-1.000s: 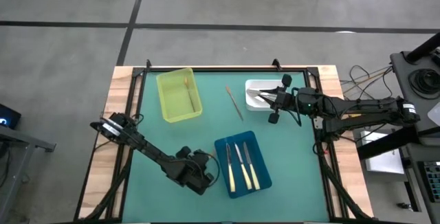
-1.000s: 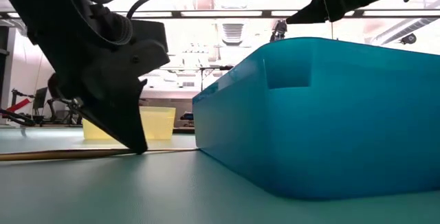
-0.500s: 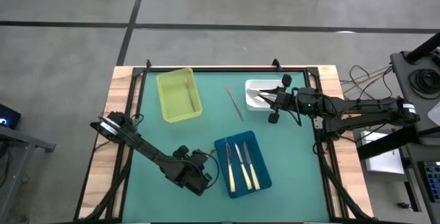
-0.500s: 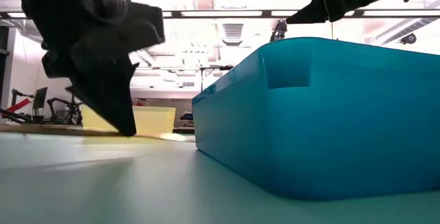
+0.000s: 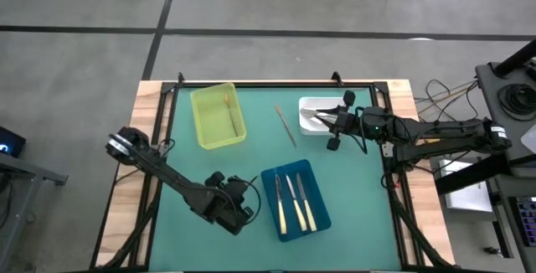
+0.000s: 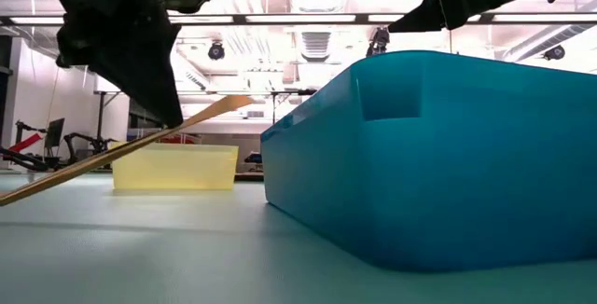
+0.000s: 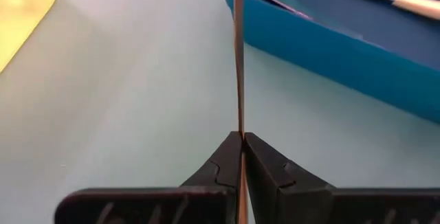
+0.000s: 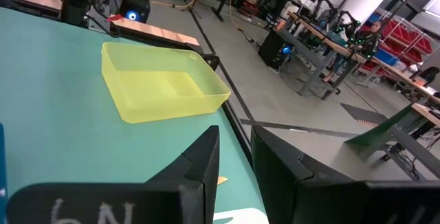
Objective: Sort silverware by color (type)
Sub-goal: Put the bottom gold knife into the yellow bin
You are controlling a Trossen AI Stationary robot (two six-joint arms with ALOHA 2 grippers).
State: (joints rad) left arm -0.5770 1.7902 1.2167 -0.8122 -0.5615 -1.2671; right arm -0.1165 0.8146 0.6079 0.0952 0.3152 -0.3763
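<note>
A: Left arm?

B: Left jaws are clamped shut on a thin gold utensil (image 7: 238,80), low over the counter (image 5: 352,198), near side, just left of the blue tray (image 5: 266,198). In the low view the piece is tilted. Its gripped part is up, and its other end slopes down to the left toward the counter; I can't tell whether it touches.

A: Right arm?

B: It waits at the far right over the white tray (image 5: 306,103). The right jaws stand a little apart, with nothing seen between them.

A: Sorting so far?

B: Three cream-handled knives (image 5: 293,202) lie in the blue tray. One gold piece (image 5: 229,110) lies in the yellow tray (image 5: 201,139) at the far left. Another gold piece (image 5: 286,126) lies loose on the counter between the yellow and white trays. There's silver stuff in the white tray, but I can't count it.

A: Step in hand?

B: My guess is carrying the gold one to the yellow tray.

A: Tips?

B: Raise it until the low end is clear of the counter before moving, or it may drag and twist in the jaws. The piece is slim and the grip is narrow, so it could swivel. Travel far and left, away from the blue wall. Go over the yellow rim, line the piece up with the tray's long side, lower it, then open.
</note>
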